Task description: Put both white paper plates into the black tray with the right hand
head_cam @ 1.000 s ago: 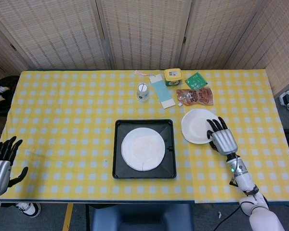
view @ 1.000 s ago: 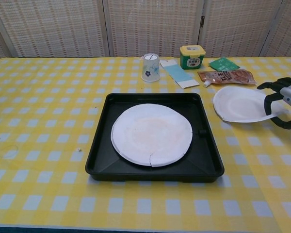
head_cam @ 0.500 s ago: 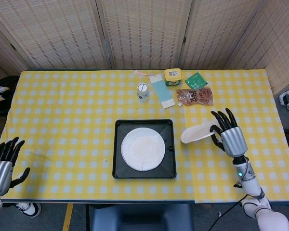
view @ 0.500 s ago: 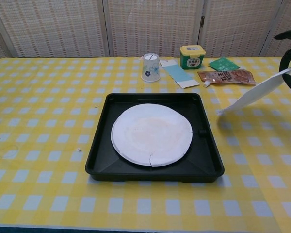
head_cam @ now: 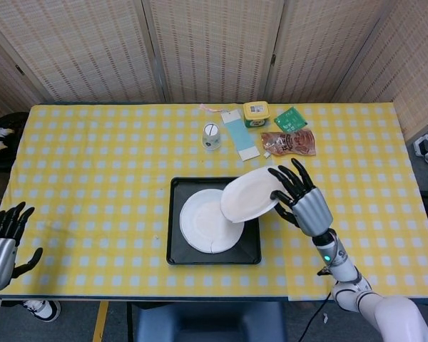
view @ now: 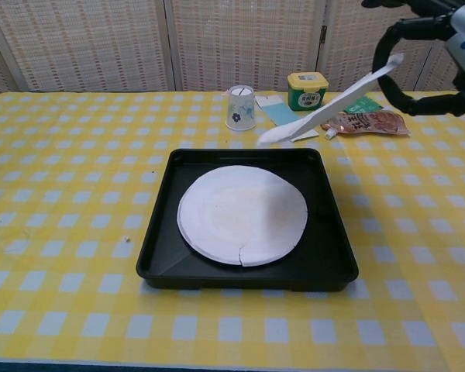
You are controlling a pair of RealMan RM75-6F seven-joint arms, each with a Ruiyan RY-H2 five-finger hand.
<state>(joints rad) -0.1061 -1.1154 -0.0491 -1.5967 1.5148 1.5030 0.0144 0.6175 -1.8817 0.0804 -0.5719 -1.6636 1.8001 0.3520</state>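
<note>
The right hand (head_cam: pixel 304 201) holds the second white paper plate (head_cam: pixel 248 195) by its right rim, the rim pinched while the other fingers (head_cam: pixel 289 179) stay spread. The plate hangs in the air, tilted, with its free edge lower and pointing to the left. From the head view it is above the right part of the black tray (head_cam: pixel 175 253); from the chest view it looks high, well above the tray floor and toward the tray's far side.

The first white paper plate (head_cam: pixel 203 226) lies flat inside the tray, a little left of the middle, with a small crack at its near edge.

To do this step well, I think the hand should bring the plate more to the left, until it is centred over the plate below, and make it level while going down. If the low edge touches first, it can push the lower plate or catch on the tray wall. The plate is thin and it may bend, so a slow descent is better, and the fingers should let go only when it rests on the other plate.

The left hand (head_cam: pixel 1 237) is near the left table corner, with fingers apart and holding nothing. Behind the tray stand a paper cup (head_cam: pixel 211 135), a yellow tub (head_cam: pixel 256 112) and a brown snack packet (head_cam: pixel 289 142), well apart from the path.
</note>
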